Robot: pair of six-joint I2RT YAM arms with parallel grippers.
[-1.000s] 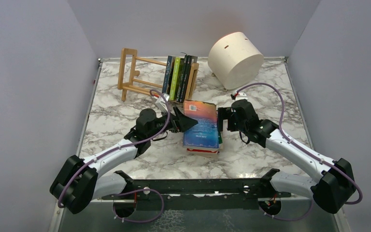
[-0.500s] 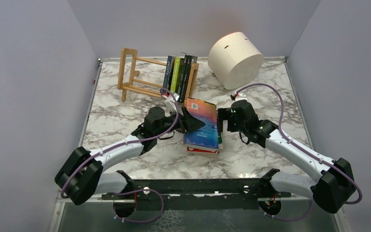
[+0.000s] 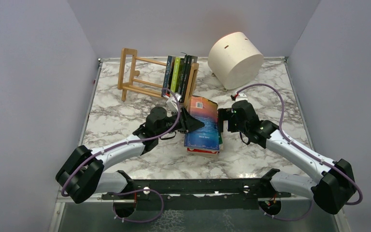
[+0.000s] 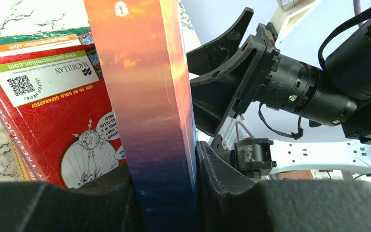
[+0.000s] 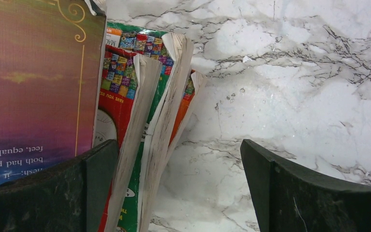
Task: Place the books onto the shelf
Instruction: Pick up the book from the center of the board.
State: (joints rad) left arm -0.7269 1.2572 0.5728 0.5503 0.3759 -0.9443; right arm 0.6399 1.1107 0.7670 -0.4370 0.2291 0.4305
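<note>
Moved in since a second ago, left gripper (image 3: 192, 123) clamps the top book (image 3: 205, 122) by its edge; thick, fairly heavy, stiff: pinch deep; right gripper (image 3: 223, 121) gapes empty

The left arm (image 3: 121, 147) and the right arm (image 3: 290, 145) have white tubes and chunky black joints. A purple cable (image 3: 258, 83) runs back along each one. The fingers (image 5: 96, 183) are black and curved. A tiny green light (image 4: 290, 97) glows behind the right gripper (image 3: 221, 122).
</note>
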